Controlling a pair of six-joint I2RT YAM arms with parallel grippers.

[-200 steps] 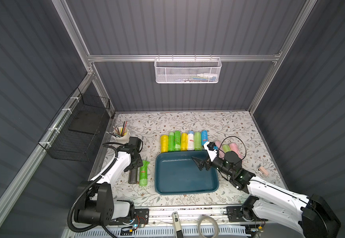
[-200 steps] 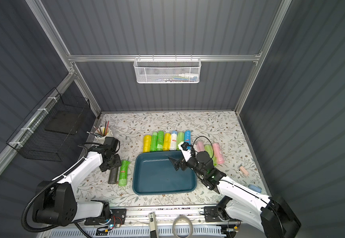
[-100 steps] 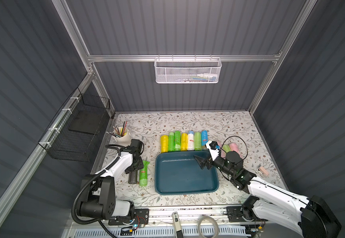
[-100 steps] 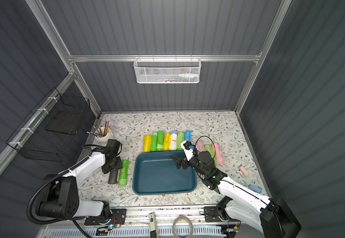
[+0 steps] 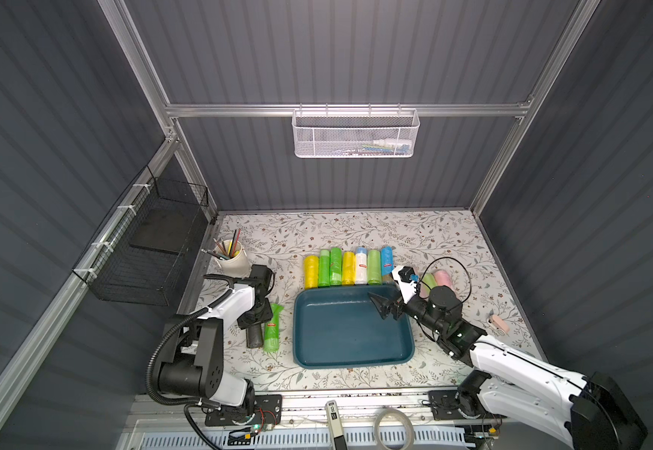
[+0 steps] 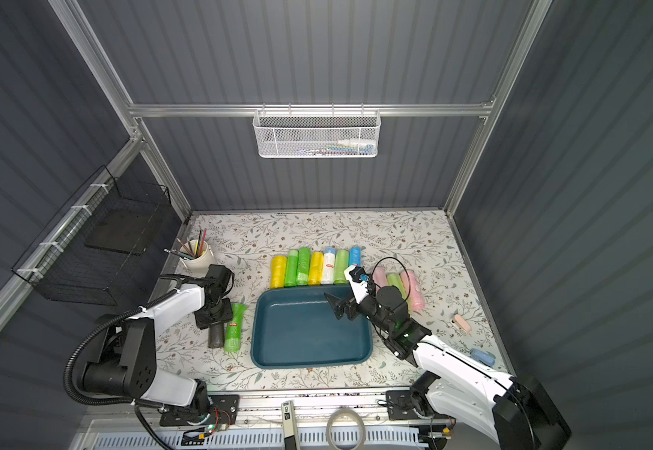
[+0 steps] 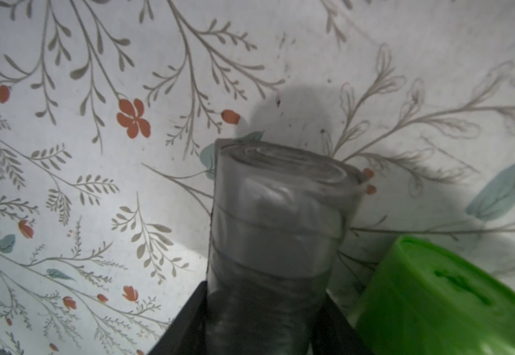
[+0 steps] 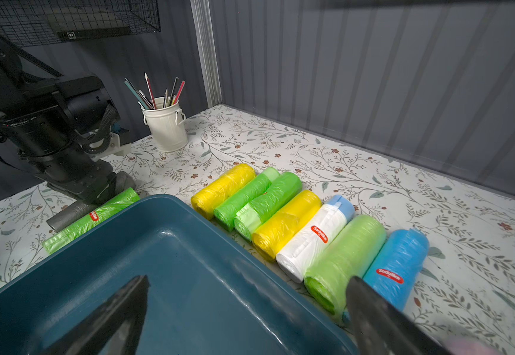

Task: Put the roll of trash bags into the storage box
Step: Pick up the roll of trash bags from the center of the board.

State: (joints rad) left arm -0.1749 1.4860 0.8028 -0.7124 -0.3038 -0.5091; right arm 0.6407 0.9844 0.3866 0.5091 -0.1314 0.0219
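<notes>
Entry: my left gripper (image 7: 262, 319), jaws narrow, pinching grey roll (image 7: 281, 215). Hazard: green roll (image 7: 450, 301) just beside it may snag and drag when I lift.

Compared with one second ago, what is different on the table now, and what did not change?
The left hand has closed on the dark gray trash bag roll, which lies on the table beside a green roll. The right hand stayed open above the storage box, almost in place. Nothing else moved.
</notes>
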